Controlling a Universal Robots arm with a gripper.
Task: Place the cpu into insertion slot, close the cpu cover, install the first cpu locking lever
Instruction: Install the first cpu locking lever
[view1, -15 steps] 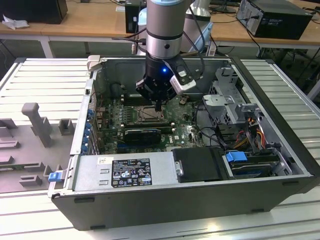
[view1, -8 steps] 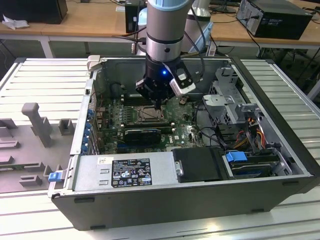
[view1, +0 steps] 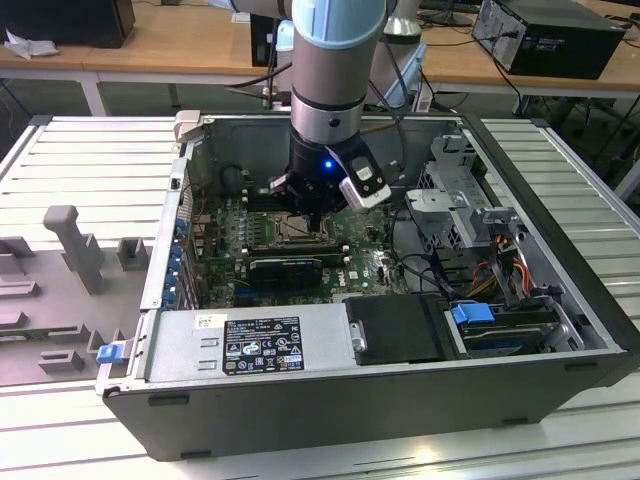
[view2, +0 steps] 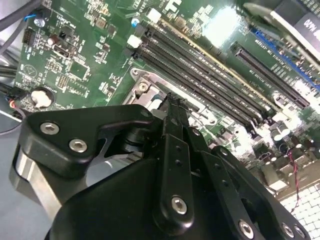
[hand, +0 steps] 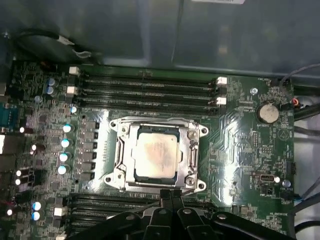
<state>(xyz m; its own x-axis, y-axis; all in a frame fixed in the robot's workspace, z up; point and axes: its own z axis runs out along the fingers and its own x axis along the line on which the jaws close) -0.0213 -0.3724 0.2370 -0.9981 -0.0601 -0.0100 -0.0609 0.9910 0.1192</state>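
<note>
1. Silver cpu (hand: 155, 156) sits flat in the slot (hand: 192, 159), and the cover (hand: 131, 133) lies shut around it on the green board (hand: 240, 145)
2. Gripper (hand: 171, 196) hangs at the slot's edge with its fingers (view2: 172, 125) pressed together, holding nothing
3. Its tips could slip off the thin lever, if that is what they touch, and scratch the board
4. Pushing too hard could bend the cover
5. In the exterior view the arm (view1: 335, 70) points straight down into the case (view1: 560, 230)

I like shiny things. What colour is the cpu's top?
Pale silvery-beige, clearest in the first wrist view: cpu.
</note>
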